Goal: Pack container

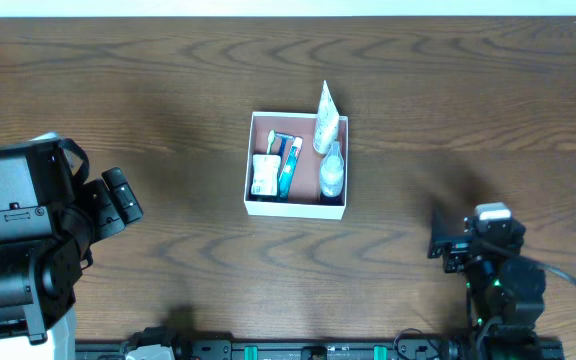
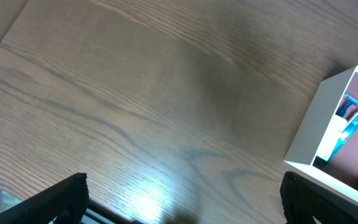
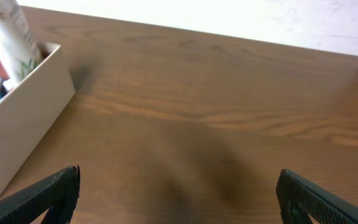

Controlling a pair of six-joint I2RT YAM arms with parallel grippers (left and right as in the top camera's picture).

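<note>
Container (image 2: 309,124) cropped by both wrist views

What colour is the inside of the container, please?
The container is dusty pink-brown inside, clearest in the overhead view.

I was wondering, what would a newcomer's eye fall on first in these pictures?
The white-walled container at the middle of the wooden table draws the eye, holding toiletries: a blue toothbrush, a clear bottle and a white tube poking above its far right corner. The left tool and right tool are open and empty, well apart from it on either side.
</note>
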